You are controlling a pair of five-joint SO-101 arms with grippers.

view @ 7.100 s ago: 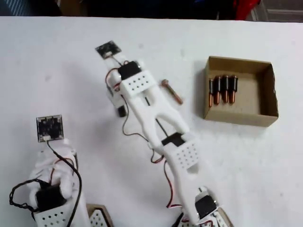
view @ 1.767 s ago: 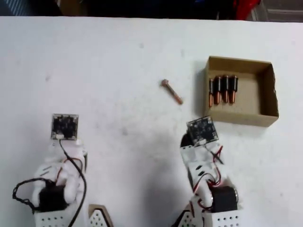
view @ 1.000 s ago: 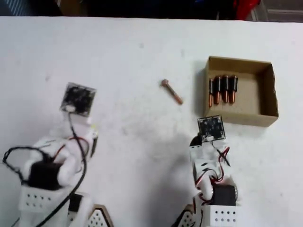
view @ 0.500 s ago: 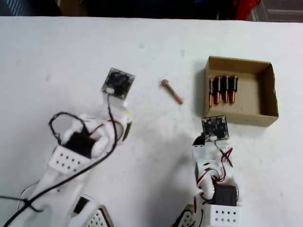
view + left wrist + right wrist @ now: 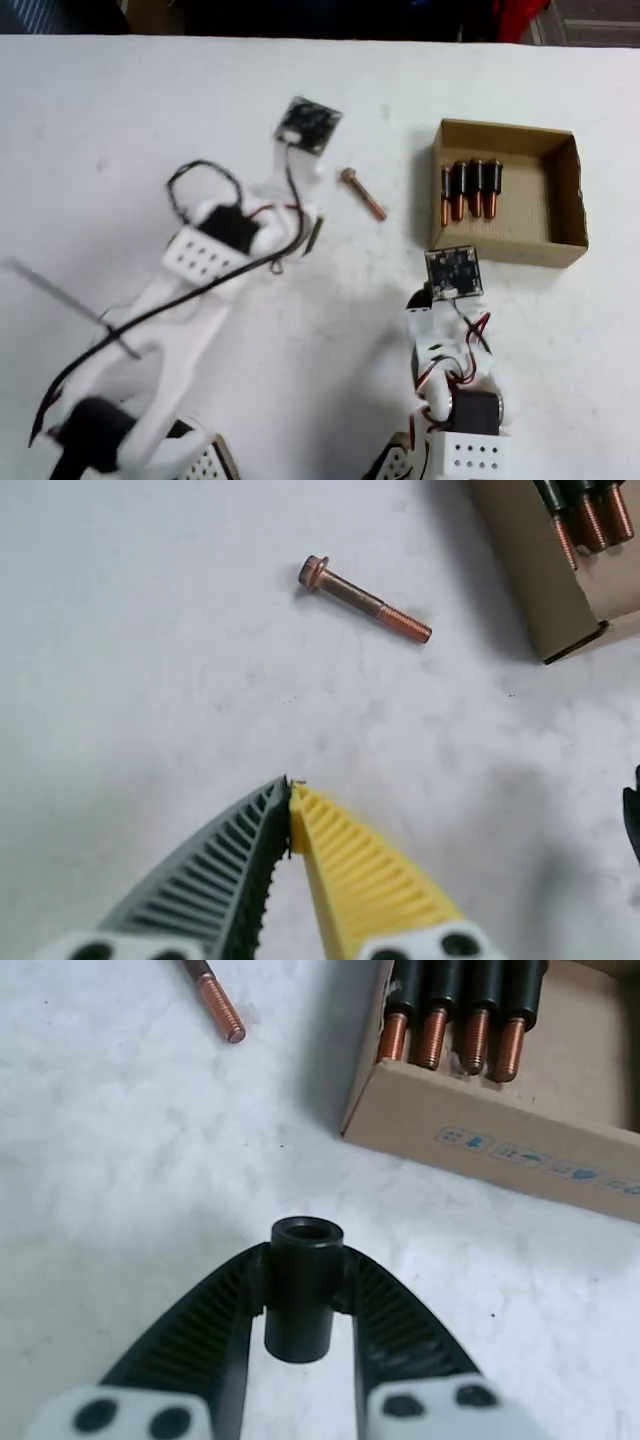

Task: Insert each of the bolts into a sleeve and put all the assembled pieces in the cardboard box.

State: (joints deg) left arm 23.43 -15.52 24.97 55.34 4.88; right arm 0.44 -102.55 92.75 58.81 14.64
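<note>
- Near the middle of the white surface, a little toward its far edge, a single loose bolt lies flat.
- The bolt's long axis runs on a diagonal. Its flanged head points to the far left corner and its threaded tip to the near right corner, toward the cardboard box.
- The left arm lies stretched across the surface from the near left corner. Its left claw is pinched closed and empty, grey and yellow tips touching. The bolt lies just ahead of those tips, near but apart, and crosswise to the way the claw points.
- The left claw is the nearer one to the bolt. To take it, my judgement is that the claw must first spread and then straddle the shank across its length.
- The right claw sits toward the near edge, beside the box's near wall. It holds a black sleeve upright, open bore facing up.
- The bolt is copper-coloured, slim, smooth below the head and threaded at the tip.
- The box sits toward the right edge with four assembled pieces side by side inside, black sleeves over copper bolts.
</note>
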